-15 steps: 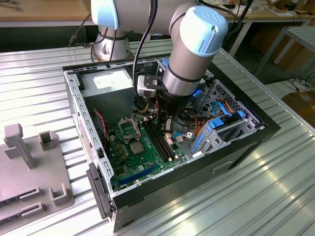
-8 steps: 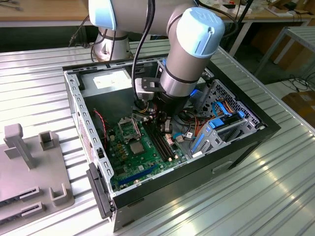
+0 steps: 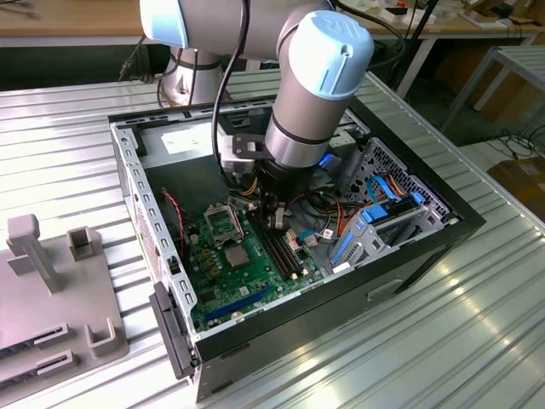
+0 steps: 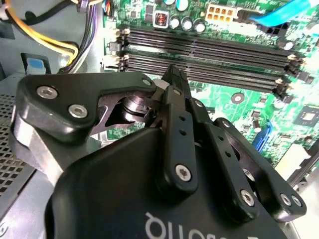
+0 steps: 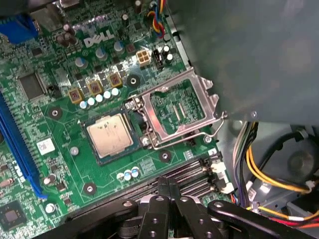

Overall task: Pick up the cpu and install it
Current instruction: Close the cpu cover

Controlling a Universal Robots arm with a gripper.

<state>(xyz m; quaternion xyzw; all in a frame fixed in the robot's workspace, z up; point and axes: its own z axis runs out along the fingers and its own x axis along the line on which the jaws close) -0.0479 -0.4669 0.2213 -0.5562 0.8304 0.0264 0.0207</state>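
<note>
Several grey posts and brackets stand on a fixture plate point(image 3: 51, 290) at the exterior view's left, resting on the ribbed metal table point(image 3: 68, 153). Just to its right lies an open computer case point(image 3: 128, 170) with the green motherboard point(image 3: 230, 285) flat on its floor. On that board, towards the exterior view's left half of it, sits the cpu point(image 3: 237, 256), silver top up. In the first wrist view the cpu point(image 5: 109, 135) lies square inside its black-framed socket point(image 5: 135, 141), with nothing touching it. The metal load plate point(image 5: 204, 97) beside it is swung back and open, and its wire lever point(image 5: 189, 139) is unlatched. Moving right, the robot arm point(image 3: 315, 85) reaches down into the middle of the case, and its gripper point(image 3: 274, 220) hangs low over the long black memory slots point(image 3: 277, 251), just beside the socket but apart from the chip. Both wrist views show the gripper point(image 4: 172, 74) point(image 5: 168, 183) with its two black fingers pressed together at the tips and nothing between them; the memory slots point(image 4: 209, 50) point(image 5: 194, 174) run right under it. Yellow and orange cables point(image 5: 259, 174) loop past the board's edge near the arm. Farther to the exterior view's right, blue plastic drive brackets point(image 3: 375, 221) fill that end of the case.
</note>
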